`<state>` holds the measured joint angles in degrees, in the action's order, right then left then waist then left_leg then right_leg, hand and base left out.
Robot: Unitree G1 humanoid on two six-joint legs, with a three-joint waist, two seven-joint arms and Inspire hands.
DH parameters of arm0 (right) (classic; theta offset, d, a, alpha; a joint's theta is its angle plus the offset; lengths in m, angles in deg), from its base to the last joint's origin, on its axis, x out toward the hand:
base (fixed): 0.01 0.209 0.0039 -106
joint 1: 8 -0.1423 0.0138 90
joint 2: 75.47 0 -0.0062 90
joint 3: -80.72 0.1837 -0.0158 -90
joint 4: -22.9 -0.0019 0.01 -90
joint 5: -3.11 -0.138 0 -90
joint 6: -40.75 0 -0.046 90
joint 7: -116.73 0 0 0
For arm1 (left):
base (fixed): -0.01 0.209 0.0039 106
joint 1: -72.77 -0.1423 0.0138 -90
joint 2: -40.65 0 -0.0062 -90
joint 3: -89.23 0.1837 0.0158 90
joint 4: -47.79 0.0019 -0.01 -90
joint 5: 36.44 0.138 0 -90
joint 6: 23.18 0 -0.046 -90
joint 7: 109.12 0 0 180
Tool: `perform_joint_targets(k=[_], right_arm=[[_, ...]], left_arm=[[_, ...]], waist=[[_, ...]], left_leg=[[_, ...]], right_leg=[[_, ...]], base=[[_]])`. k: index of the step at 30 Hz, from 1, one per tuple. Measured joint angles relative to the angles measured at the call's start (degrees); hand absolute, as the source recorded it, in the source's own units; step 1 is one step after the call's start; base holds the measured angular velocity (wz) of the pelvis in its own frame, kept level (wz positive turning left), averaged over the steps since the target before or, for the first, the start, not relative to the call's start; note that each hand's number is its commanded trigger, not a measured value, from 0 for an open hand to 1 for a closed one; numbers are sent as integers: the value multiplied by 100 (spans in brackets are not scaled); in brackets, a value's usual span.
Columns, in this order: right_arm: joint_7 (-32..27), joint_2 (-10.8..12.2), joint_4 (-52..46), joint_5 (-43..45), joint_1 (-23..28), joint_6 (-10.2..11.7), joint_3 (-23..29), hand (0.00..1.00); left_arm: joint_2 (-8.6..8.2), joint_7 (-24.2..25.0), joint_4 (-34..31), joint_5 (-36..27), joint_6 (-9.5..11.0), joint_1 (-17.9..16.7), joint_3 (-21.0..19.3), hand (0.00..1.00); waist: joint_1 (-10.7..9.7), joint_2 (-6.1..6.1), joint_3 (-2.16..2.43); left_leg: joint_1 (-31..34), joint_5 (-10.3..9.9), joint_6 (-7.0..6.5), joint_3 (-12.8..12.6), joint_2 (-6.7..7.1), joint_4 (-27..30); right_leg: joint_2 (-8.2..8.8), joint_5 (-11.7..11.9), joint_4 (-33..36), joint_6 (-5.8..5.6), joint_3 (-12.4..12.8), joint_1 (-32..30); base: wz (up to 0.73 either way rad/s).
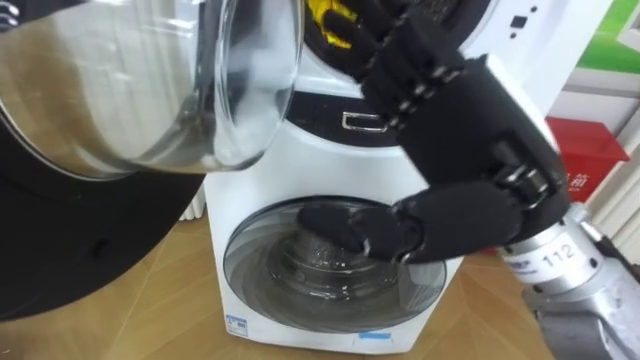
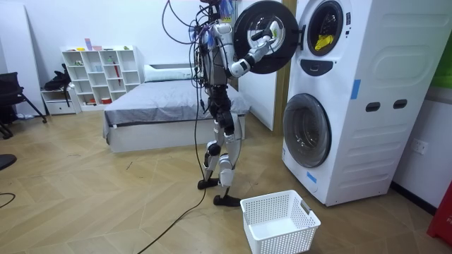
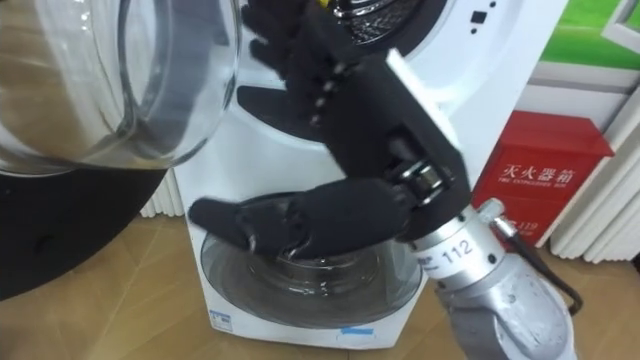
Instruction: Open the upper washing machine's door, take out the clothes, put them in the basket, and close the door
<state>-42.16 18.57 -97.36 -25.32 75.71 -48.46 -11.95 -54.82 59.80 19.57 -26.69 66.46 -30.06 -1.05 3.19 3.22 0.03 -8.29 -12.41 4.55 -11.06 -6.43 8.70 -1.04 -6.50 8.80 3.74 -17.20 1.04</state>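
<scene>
1. Nearest to us, the black right hand (image 1: 465, 110) comes in from the lower right on its silver wrist. Its fingers (image 1: 400, 60) are straight and spread, pointing up towards the upper drum, and the thumb (image 1: 420, 225) sticks out to the left. It holds nothing.
2. Below, on the wooden floor (image 2: 127, 204) just beside the robot's feet, stands a white lattice plastic basket (image 2: 286, 238), which we judge is where the load should go.
3. To the left, the round glass door with the black rim (image 1: 150, 80) of the upper machine hangs wide open, close by the hand.
4. Beyond the hand is the white stacked washing machine (image 2: 367, 106). Its lower round glass door (image 1: 300, 290) is closed. A red box (image 1: 585, 150) sits further off to the right.
5. Farthest, inside the upper drum, lies the yellow crumpled garment (image 1: 330, 25), just past the fingertips. We cannot tell whether they touch it.
6. We judge the garment to be soft, limp and light, and not fragile. If damp, it may cling to the drum and weigh more.
   - It should fold into any grasp, so we would curl the fingers round a thick bunch near the opening.
   - A thin edge could slip, and trailing cloth may snag on the door rim.
</scene>
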Motion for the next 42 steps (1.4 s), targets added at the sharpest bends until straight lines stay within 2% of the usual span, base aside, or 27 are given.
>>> perform_joint_targets(k=[2, 5, 15, 17, 19, 22, 23, 24, 25, 26, 28, 30, 31, 33, 34, 35, 36, 37, 38, 39, 40, 41, 42], right_arm=[[-81, 0, 0, 192, 81, 0, 58, 0], [-183, -23, 9, 405, 166, 1, 192, 0], [-743, -58, 548, 858, 210, 40, 115, 0], [-882, -59, 747, 864, 185, 26, 116, 0], [-975, -56, 876, 872, 147, 16, 98, 0], [-1003, -22, 1274, 1002, -135, -25, 91, 0], [-1053, -18, 1521, 1053, -320, -25, 91, 0], [-1079, -18, 1656, 1069, -396, -25, 91, 0], [-1160, -18, 1865, 1079, -503, -27, 88, 0], [-1272, -18, 1921, 1093, -509, -25, 82, 0], [-1379, -19, 2098, 1145, -628, 3, 9, 0], [-1532, -19, 2226, 1271, -750, -19, 1, 0], [-1658, -18, 2260, 1292, -796, -29, -33, 0], [-1799, -35, 2260, 1275, -845, -32, -62, 0], [-1866, -32, 2269, 1280, -848, -33, -65, 0], [-1917, -46, 2280, 1287, -848, -43, -67, 0], [-1954, -56, 2279, 1275, -848, -41, -64, 0], [-2034, -99, 2280, 1228, -854, -39, -60, 0], [-2118, -133, 2288, 1212, -854, -40, -62, 0], [-2163, -136, 2293, 1207, -854, -44, -65, 0], [-2257, -153, 2291, 1211, -855, -44, -61, 0], [-2356, -169, 2285, 1207, -851, -39, -58, 0], [-2406, -171, 2248, 1220, -851, -6, -50, 0]], left_arm=[[-57, -1, -47, 3, 3, -1, -188, 0], [-55, -1, -116, 9, 21, 3, -228, 0], [-50, -2, -115, 4, 29, 61, -221, 0], [-50, -3, -95, -3, -2, 54, -216, 0], [-41, -14, -19, -2, -35, 74, -176, 0], [-11, -79, 206, -1, -117, 72, -185, 0], [14, -80, 240, -2, -146, 56, -181, 0], [16, -82, 239, -2, -170, 24, -179, 0], [7, -82, 230, 0, -203, -35, -168, 0], [-14, -81, 218, 3, -219, -66, -168, 0], [-69, -64, 219, 4, -266, -156, -179, 0], [-92, -60, 220, 1, -342, -175, -170, 0], [-94, -60, 220, 2, -391, -218, -168, 0], [-93, -61, 220, 5, -486, -239, -186, 0], [-76, -61, 225, 13, -522, -242, -187, 0], [-77, -55, 234, 12, -548, -247, -184, 0], [-78, -46, 233, 11, -547, -247, -183, 0], [-78, -39, 232, 10, -543, -217, -183, 0], [-77, -30, 232, 30, -544, -165, -193, 0], [-78, -23, 234, 55, -544, -186, -205, 0], [-93, 21, 229, 51, -529, -139, -200, 0], [-95, 47, 216, 50, -498, -126, -194, 0], [-88, 47, 202, 54, -488, -125, -194, 0]], waist=[[4, -13, 6], [5, -21, 6], [65, -21, 5], [124, 18, 14], [190, 20, -22], [206, 142, -45], [219, 179, -72], [228, 180, -73], [322, 174, -77], [357, 153, -80], [411, 99, -89], [449, 96, -100], [475, 109, -96], [517, 104, -88], [498, 127, -89], [479, 174, -64], [471, 193, -40], [451, 224, -7], [453, 282, 1], [445, 295, 6], [359, 338, 7], [278, 307, -19], [258, 296, -25]], left_leg=[[1, 0, 0, 1, 2, 0], [2, 0, 0, 15, 3, 1], [-6, 0, 0, 15, 1, -4], [-20, 0, 0, 8, -2, 24], [-19, 0, 0, 8, -2, 123], [77, -31, 27, 8, -31, 523], [230, -140, 33, 21, -114, 1013], [336, -189, 32, 30, -175, 1311], [553, -218, 11, 74, -276, 1877], [773, -213, -17, 237, -351, 2406], [1032, -264, -48, 340, -386, 2750], [1461, -266, -50, 306, -347, 2677], [1739, -241, -27, 229, -290, 2476], [2041, -51, -47, 30, -272, 1861], [2166, 306, -108, 30, -217, 1445], [2176, 683, -138, 24, -143, 1062], [2164, 843, -151, 24, -112, 912], [2117, 1122, -178, 19, -53, 702], [2058, 1263, -280, 24, 35, 610], [2033, 1265, -290, 15, 94, 614], [1983, 1161, -323, 23, 175, 706], [1946, 1050, -377, 11, 236, 852], [1920, 984, -406, -31, 249, 920]], right_leg=[[2, 0, 2, -1, -4, -1], [1, -1, 2, -1, -12, 3], [4, 1, 6, -1, -33, 17], [-10, -14, 62, 9, -23, 6], [-10, -57, 123, 18, -15, 15], [28, -263, 319, 62, -8, 3], [33, -383, 431, 112, -4, 11], [30, -425, 447, 131, -9, 29], [-9, -463, 506, 183, 2, 114], [-47, -524, 530, 239, -10, 212], [-92, -614, 595, 309, -6, 278], [-97, -701, 606, 379, -12, 275], [-87, -725, 607, 359, -13, 291], [-75, -789, 596, 368, -46, 316], [-56, -842, 576, 354, -54, 385], [-12, -896, 544, 310, -44, 479], [2, -919, 522, 287, -27, 520], [22, -950, 472, 247, -6, 579], [74, -974, 434, 203, 9, 647], [117, -981, 395, 179, 20, 694], [178, -987, 380, 120, 143, 779], [227, -965, 394, 47, 263, 866], [257, -959, 400, -10, 308, 907]], base=[[0], [0], [1], [-6], [-5], [5], [5], [-3], [0], [3], [6], [-3], [-12], [-16], [-6], [0], [6], [0], [4], [15], [34], [32], [14]])
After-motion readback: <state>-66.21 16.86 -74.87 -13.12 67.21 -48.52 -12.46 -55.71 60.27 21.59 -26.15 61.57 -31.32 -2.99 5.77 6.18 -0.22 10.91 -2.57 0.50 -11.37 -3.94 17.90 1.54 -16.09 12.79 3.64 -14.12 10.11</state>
